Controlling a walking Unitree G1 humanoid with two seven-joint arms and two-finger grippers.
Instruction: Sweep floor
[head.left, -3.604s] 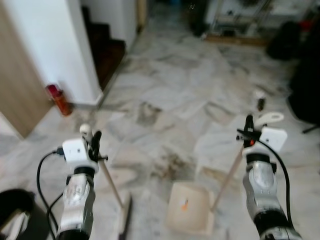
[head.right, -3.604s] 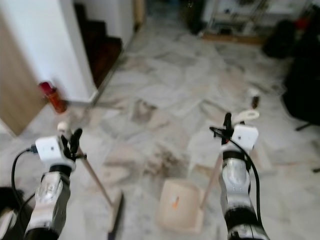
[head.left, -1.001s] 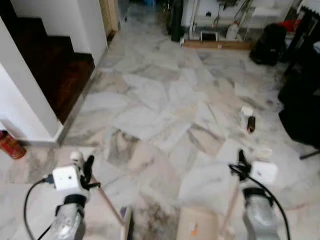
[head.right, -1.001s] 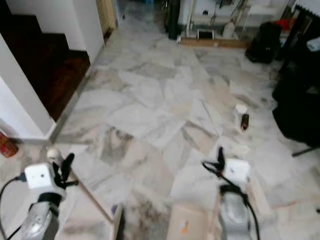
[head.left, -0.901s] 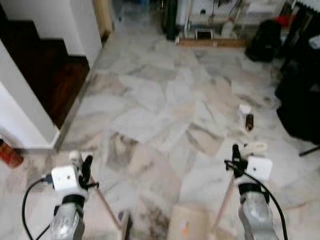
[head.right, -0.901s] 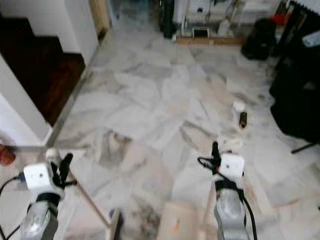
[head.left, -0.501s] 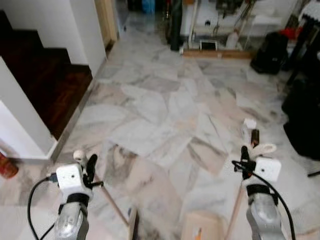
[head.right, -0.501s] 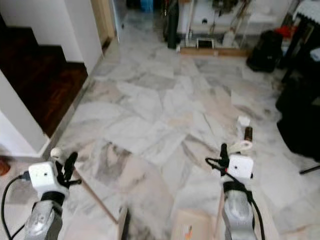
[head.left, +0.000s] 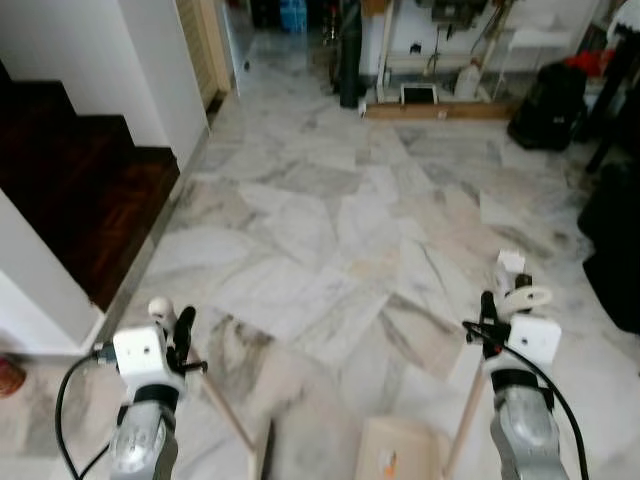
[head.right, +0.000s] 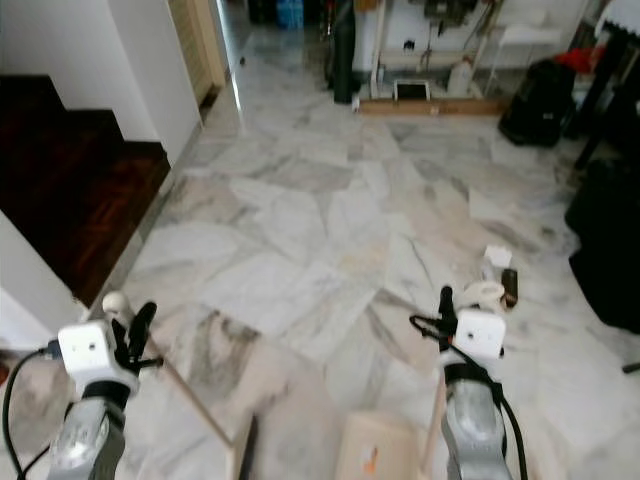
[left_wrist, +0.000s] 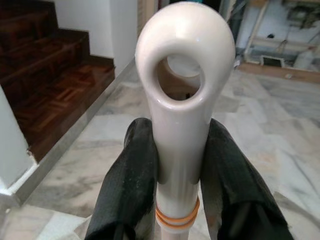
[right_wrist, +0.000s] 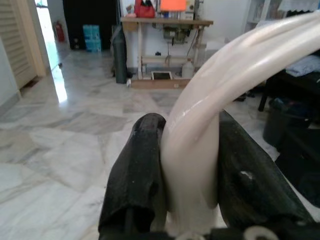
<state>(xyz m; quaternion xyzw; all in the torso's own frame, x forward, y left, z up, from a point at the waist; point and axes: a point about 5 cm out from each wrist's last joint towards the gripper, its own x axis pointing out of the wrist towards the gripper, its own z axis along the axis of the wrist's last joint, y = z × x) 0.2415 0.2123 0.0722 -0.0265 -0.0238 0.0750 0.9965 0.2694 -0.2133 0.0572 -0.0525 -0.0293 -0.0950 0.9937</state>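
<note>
At far left we see dark wooden stairs (head.left: 70, 190) beside a white wall (head.left: 150, 70). Our left gripper (left_wrist: 177, 165) pinches the white top of the broom handle (left_wrist: 182, 100), its two fingers (left_wrist: 125, 185) pressed against either side just below the hanging eye. The wooden shaft slants down to the broom (head.left: 262, 455) head, which rests on the floor (head.left: 330, 220) at the lower edge of the head view. Just right of it lies the dustpan (head.left: 395, 455), with a small orange sticker (head.left: 387, 462) on its tray. Our right gripper (right_wrist: 187, 165) clamps the pale dustpan handle (right_wrist: 215, 100), a finger on each side. Farther right, a small white object and a dark bottle (head.right: 509, 285) stand on the marble near black bags (head.left: 550, 95). We judge the task to be midway: the open marble ahead remains to be swept, though we can make out no distinct debris there.
</note>
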